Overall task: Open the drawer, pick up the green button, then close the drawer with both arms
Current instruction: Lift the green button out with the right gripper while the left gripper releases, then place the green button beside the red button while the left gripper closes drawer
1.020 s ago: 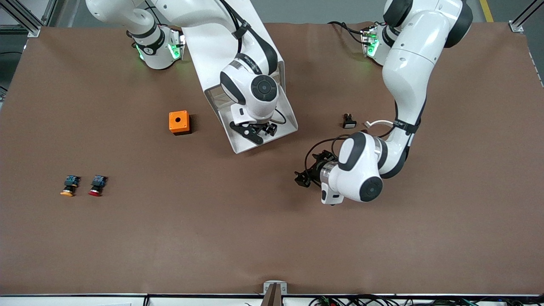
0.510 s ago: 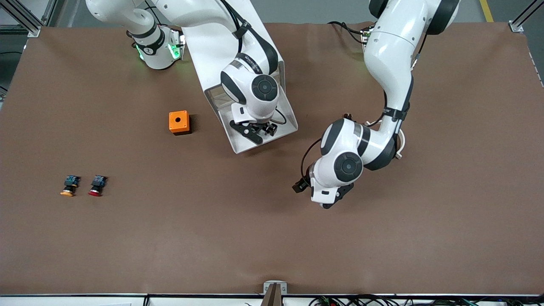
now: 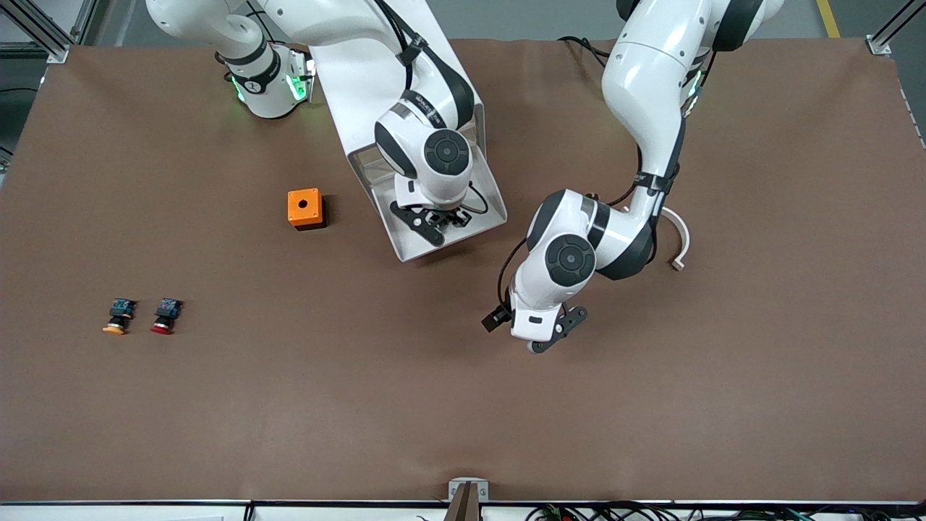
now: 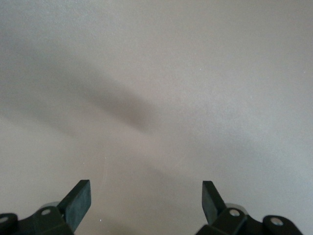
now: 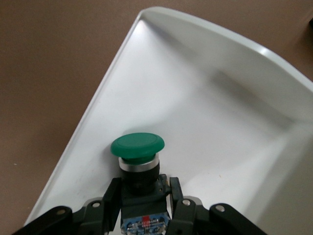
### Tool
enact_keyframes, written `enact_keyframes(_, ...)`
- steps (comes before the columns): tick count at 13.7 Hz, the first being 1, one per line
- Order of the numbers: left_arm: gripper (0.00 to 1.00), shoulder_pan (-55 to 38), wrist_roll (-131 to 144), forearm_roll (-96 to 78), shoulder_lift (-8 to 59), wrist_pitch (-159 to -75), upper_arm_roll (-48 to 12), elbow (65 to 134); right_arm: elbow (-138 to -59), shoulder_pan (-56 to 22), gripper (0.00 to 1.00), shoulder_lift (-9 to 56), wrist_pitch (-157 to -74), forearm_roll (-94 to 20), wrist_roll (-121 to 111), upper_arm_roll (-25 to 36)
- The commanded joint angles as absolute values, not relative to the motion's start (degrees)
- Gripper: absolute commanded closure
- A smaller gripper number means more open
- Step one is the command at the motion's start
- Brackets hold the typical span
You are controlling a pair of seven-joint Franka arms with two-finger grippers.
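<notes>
Brown tabletop (image 3: 362, 405) carries white cabinet (image 3: 347, 79) w/ drawer (image 3: 405, 246) pulled out. Orange box (image 3: 304, 208) just beside drawer, toward right arm's end. Orange-capped btn (image 3: 117, 316) + red-capped btn (image 3: 165, 316) side by side, well apart from cabinet, nearer front cam, same end.

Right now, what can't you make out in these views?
- Front view: the green button is hidden under the right arm's wrist; only the right wrist view shows the right hand shut on it over the open drawer.
- Front view: the left hand fingers are hidden by its own wrist; left wrist view shows them open.
- Cabinet: mostly hidden by the right arm.
</notes>
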State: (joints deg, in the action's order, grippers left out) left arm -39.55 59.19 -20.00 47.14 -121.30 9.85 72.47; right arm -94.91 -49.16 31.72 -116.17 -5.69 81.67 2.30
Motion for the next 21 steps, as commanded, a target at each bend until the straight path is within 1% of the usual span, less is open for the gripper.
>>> enact_keyframes(1, 0.0, -42.4, 58.4, -18.9, 46.2, -122.1, 10.7, 73.8, -90.2, -47.3, 1.0, 30.7, -111.8, -6.9, 80.7, 2.5)
enact_keyframes(3, 0.0, -43.2, 58.4, -19.0, 46.3, -122.1, 10.5, 73.9, -86.3, -44.8, 1.0, 30.2, -107.8, -6.9, 76.4, 2.5)
enact_keyframes(4, 0.0, -43.9, 58.4, -19.0, 46.3, -122.2, 10.5, 74.0, -85.7, -42.6, 1.0, 29.4, -106.9, -6.9, 73.8, 2.5)
enact_keyframes(8, 0.0, -45.5, 59.0, -19.1, 46.3, -124.2, 10.5, 74.7, -86.1, -32.6, 1.0, 27.2, -105.1, -6.7, 57.8, 2.6)
enact_keyframes(10, 0.0, -46.1, 59.3, -19.1, 46.1, -124.1, 10.4, 75.1, -88.2, -27.1, 1.0, 26.4, -105.4, -5.9, 48.2, 2.8)
enact_keyframes(12, 0.0, -47.6, 59.3, -19.1, 46.4, -124.1, 10.5, 75.6, -90.9, -22.8, 1.0, 25.9, -105.6, 0.1, 41.5, 2.7)
enact_keyframes(13, 0.0, -48.3, 59.3, -19.0, 46.5, -124.1, 10.5, 76.2, -92.8, -20.5, 1.0, 25.5, -107.3, 2.4, 39.3, 2.7)
enact_keyframes(15, 0.0, -50.3, 59.2, -18.9, 46.8, -124.2, 10.5, 77.4, -98.8, -16.6, 1.0, 24.2, -113.8, 2.9, 33.5, 2.7)
enact_keyframes(19, 0.0, -52.1, 59.4, -17.8, 46.8, -124.1, 10.5, 78.0, -114.8, -7.0, 1.0, 24.1, -137.9, 3.9, 22.4, 2.8)
enact_keyframes(20, 0.0, -52.6, 59.5, -17.7, 46.5, -124.1, 10.5, 78.6, -116.1, -5.2, 1.0, 24.3, -140.7, 4.2, 19.9, 2.8)
enact_keyframes(21, 0.0, -53.6, 59.5, -17.7, 46.1, -124.1, 10.6, 79.4, -116.3, -3.6, 1.0, 24.7, -141.1, 4.2, 18.1, 2.8)
